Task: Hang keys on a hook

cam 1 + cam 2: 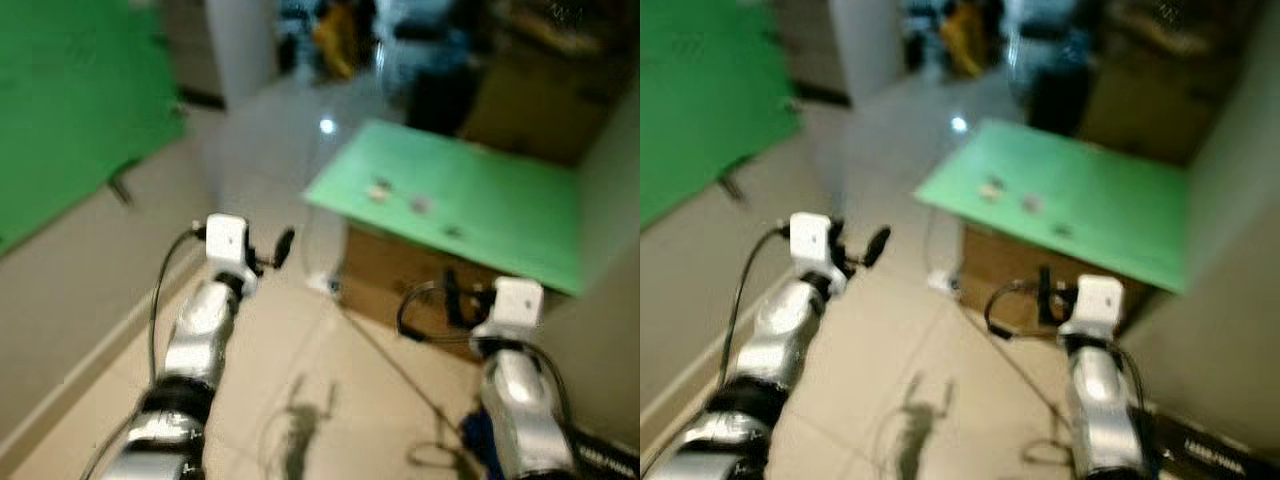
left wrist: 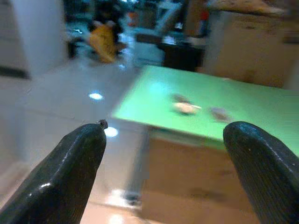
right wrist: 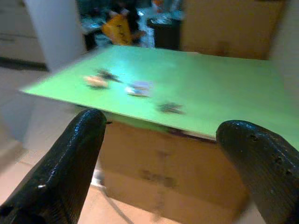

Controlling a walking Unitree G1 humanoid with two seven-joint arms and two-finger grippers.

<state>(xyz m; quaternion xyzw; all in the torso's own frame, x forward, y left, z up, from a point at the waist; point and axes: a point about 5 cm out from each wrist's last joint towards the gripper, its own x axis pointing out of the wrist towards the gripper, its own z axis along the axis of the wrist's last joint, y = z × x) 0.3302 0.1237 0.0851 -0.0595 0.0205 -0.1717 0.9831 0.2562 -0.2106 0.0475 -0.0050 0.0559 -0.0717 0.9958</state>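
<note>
In the blurred head views, a green-topped table [image 1: 500, 215] is being seen ahead and to the right, its top resting on a brown cardboard box [image 1: 385, 280]; several small objects [image 1: 378, 190] are lying on the near left part of the top, too blurred for the keys to be told among them. A green panel [image 1: 70, 110] is standing along the wall on the far left, above a pale tiled floor [image 1: 300, 340]. The left gripper [image 1: 270, 250] is being held out over the floor, left of the table's near corner, and the right gripper [image 1: 452, 295] is being held in front of the box. In the left wrist view, the left gripper's fingers [image 2: 70, 172] are being held wide apart with nothing between them, the table showing beyond. In the right wrist view, the right gripper's fingers [image 3: 65, 163] are likewise spread wide and empty, and small blurred items are being seen lying on the table's top [image 3: 219, 88], well apart from the fingertips.
</note>
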